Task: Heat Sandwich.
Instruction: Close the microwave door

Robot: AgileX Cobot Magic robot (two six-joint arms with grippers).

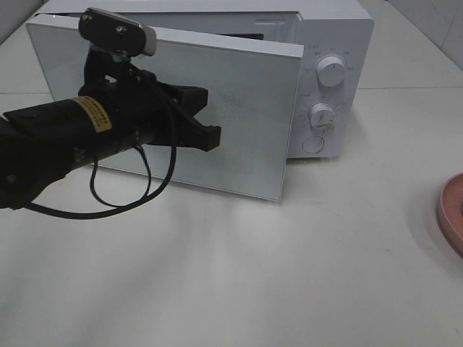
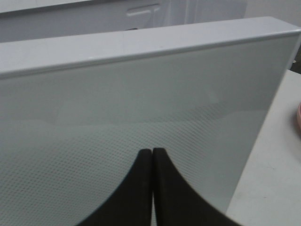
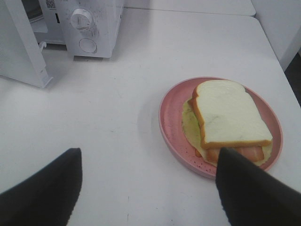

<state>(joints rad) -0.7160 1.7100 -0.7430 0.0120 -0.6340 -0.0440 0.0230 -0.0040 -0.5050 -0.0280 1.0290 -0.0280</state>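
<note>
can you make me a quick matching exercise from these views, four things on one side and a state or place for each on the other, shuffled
Things:
1. microwave door
2. sandwich
3. left end effector
4. right end effector

States or places:
A. fingers spread wide apart, holding nothing
B. lying on the pink plate
C. swung partly open
D. fingers pressed together, in front of the door glass

Pairs: 1-C, 2-B, 3-D, 4-A

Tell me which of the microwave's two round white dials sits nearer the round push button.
The lower round white dial: it sits directly above the round push button, while the upper round white dial is higher on the panel.
</note>
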